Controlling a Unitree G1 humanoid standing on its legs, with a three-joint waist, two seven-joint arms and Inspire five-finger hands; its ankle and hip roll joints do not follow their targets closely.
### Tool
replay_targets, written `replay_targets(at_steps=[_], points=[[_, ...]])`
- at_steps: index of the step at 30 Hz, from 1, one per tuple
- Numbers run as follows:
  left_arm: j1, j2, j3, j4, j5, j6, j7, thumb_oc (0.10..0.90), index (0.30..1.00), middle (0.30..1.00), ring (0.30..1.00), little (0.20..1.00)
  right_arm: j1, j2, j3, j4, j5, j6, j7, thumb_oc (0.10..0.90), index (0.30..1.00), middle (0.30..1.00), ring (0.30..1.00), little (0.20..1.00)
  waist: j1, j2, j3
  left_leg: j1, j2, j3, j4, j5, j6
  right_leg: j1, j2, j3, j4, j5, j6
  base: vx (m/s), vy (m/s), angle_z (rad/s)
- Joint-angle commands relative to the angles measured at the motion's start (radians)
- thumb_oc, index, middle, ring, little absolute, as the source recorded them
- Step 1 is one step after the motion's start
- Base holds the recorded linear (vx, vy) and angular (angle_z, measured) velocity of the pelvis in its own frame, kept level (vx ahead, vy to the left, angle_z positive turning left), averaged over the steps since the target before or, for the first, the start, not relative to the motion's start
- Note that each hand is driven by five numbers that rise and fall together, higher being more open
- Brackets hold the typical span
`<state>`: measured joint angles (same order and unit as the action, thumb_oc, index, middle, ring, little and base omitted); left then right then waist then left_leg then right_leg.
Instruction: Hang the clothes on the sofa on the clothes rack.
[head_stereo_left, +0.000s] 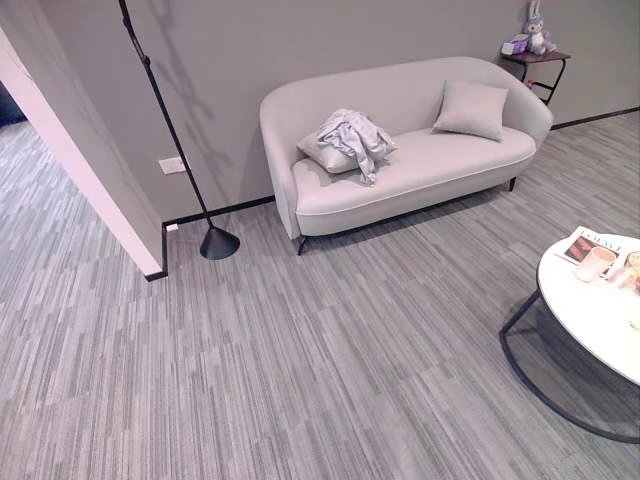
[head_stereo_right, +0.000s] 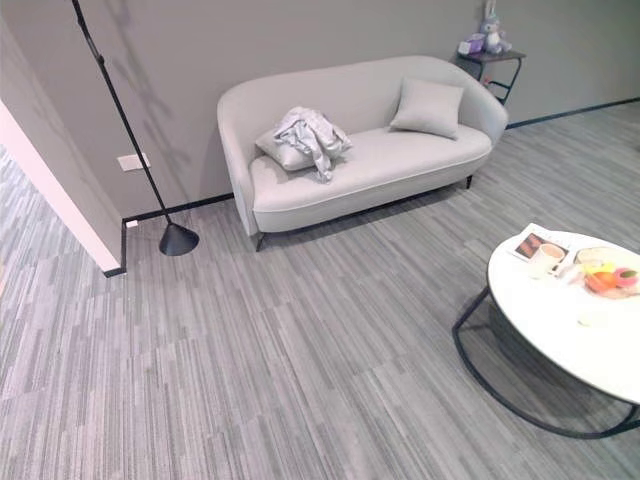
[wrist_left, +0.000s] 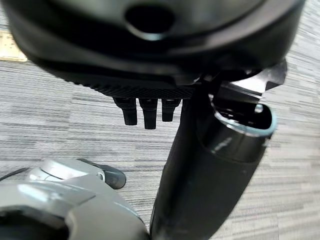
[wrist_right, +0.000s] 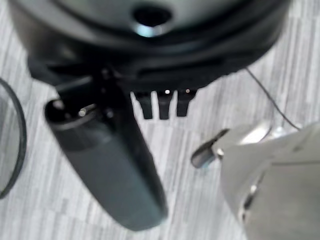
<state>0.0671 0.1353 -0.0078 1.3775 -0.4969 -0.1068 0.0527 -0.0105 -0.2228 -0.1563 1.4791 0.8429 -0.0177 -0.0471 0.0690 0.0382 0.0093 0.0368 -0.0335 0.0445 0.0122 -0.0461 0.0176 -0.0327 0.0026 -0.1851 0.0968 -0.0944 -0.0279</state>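
A crumpled pale grey garment lies heaped on a light grey cushion at one end of the curved pale grey sofa, its bulk running roughly along the seat with one sleeve-like fold trailing down toward the seat's front edge. A second grey cushion leans against the backrest at the other end. The left hand hangs over striped grey carpet, fingers straight and relaxed, holding nothing; the right hand likewise hangs slack and empty above the floor. The garment is well apart from both hands, across a broad stretch of bare carpet. A black floor lamp stands beside the sofa's garment end, and a round white table with a cup sits off to the right hand's side.
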Motion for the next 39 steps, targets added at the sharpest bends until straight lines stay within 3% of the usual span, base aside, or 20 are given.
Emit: replay_targets(at_steps=[1,6,8,14,21,33,35,36,39], points=[[-0.038,-0.007,0.017,0.07,-0.001,-0.028,-0.009,0.8,0.9,0.9,0.9,0.9,-0.056,0.013,0.019,0.053,-0.015,-0.018,0.011,0.8,0.9,0.9,0.9,0.9,0.002,-0.048,-0.028,0.015,-0.005,-0.041,-0.099,0.042,-0.032,0.107,-0.071,0.02,-0.184,0.093,0.122,0.0,0.0,0.0],[-0.052,-0.013,-0.033,0.072,0.069,-0.023,-0.002,0.8,0.9,0.9,0.9,0.9,-0.068,0.023,0.053,0.043,-0.044,-0.019,0.008,0.8,0.9,0.9,0.9,0.9,0.001,-0.054,-0.03,0.024,-0.001,-0.034,-0.099,0.035,-0.032,0.112,-0.068,0.027,-0.184,0.09,0.12,0.02,-0.006,-0.01],[-0.072,-0.016,-0.143,0.048,0.19,-0.022,-0.025,0.8,0.9,0.9,0.9,0.9,-0.076,0.026,0.091,0.039,-0.088,-0.012,0.01,0.8,0.9,0.9,0.9,0.9,-0.009,-0.049,-0.031,0.037,0.002,-0.03,-0.099,0.027,-0.031,0.122,-0.065,0.033,-0.184,0.088,0.118,0.04,-0.019,-0.01],[-0.096,-0.03,-0.257,0.02,0.308,-0.021,-0.04,0.8,0.9,0.9,0.9,0.9,-0.101,0.021,0.138,0.031,-0.165,-0.004,0.015,0.8,0.9,0.9,0.9,0.9,-0.01,-0.036,-0.028,0.052,0.002,-0.032,-0.099,0.02,-0.028,0.136,-0.064,0.031,-0.184,0.082,0.117,0.01,-0.008,-0.04],[-0.095,-0.021,-0.259,0.047,0.366,-0.012,-0.023,0.8,0.9,0.9,0.9,0.9,-0.097,0.024,0.19,0.005,-0.25,-0.008,0.031,0.8,0.9,0.9,0.9,0.9,-0.004,-0.03,-0.025,0.06,-0.001,-0.043,-0.099,0.02,-0.025,0.147,-0.068,0.019,-0.181,0.078,0.114,0.0,0.0,0.0],[-0.101,-0.026,-0.291,0.043,0.385,-0.015,-0.021,0.8,0.9,0.9,0.9,0.9,-0.098,0.016,0.191,0.011,-0.262,-0.004,0.039,0.8,0.9,0.9,0.9,0.9,-0.007,-0.029,-0.015,0.054,-0.01,-0.049,-0.099,0.015,-0.013,0.135,-0.078,0.012,-0.153,0.071,0.119,0.0,0.026,0.0],[-0.106,-0.025,-0.295,0.04,0.379,-0.016,-0.023,0.8,0.9,0.9,0.9,0.9,-0.105,0.015,0.194,0.007,-0.262,-0.003,0.04,0.8,0.9,0.9,0.9,0.9,-0.005,-0.027,-0.006,0.053,-0.01,-0.052,-0.099,0.013,-0.006,0.112,-0.082,0.006,-0.105,0.059,0.119,-0.04,0.051,0.01],[-0.113,-0.019,-0.298,0.035,0.374,-0.018,-0.02,0.8,0.9,0.9,0.9,0.9,-0.118,0.018,0.2,0.0,-0.27,-0.006,0.042,0.8,0.9,0.9,0.9,0.9,-0.001,-0.023,0.013,0.047,-0.006,-0.05,-0.099,0.013,0.005,0.066,-0.088,-0.005,-0.018,0.041,0.123,-0.09,0.071,-0.01],[-0.126,-0.011,-0.292,0.032,0.368,-0.015,-0.017,0.8,0.9,0.9,0.9,0.9,-0.144,0.032,0.211,-0.014,-0.273,-0.004,0.048,0.8,0.9,0.9,0.9,0.9,0.008,-0.014,0.052,0.052,-0.001,-0.033,-0.099,0.007,0.023,-0.049,-0.128,-0.05,0.207,0.055,0.176,-0.06,0.078,-0.17]])
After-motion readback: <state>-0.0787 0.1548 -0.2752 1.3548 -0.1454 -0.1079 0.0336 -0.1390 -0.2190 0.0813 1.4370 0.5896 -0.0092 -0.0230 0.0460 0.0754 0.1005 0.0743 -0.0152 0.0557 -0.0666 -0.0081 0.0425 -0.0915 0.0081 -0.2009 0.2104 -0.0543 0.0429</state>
